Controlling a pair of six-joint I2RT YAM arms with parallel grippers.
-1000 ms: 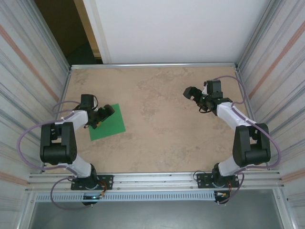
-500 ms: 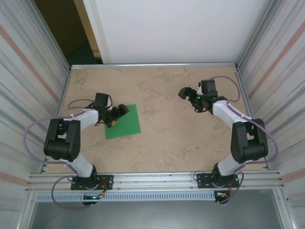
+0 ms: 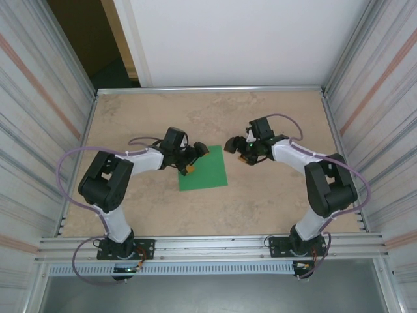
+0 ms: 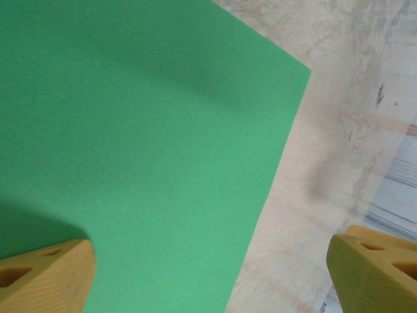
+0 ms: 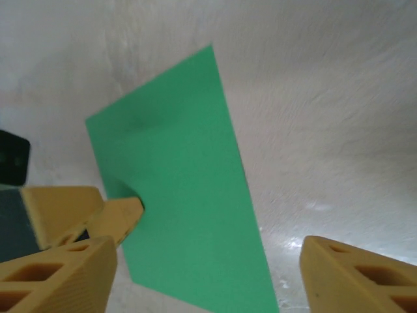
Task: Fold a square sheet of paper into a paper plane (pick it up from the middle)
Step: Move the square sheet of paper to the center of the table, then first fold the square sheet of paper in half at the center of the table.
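Green square sheet of paper (image 3: 208, 173) lay under the nearer, spread-open left pincer (image 3: 194, 161); the right pincer (image 3: 236, 150), also unclenched, hovered beside its far corner.

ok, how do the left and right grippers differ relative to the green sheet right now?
The left gripper straddles an edge of the square sheet of paper, half over green and half over the table. The right gripper hangs over bare table, just off the sheet's far right corner. The left gripper points right and the right gripper points left, so they face each other. Both are open and hold nothing.
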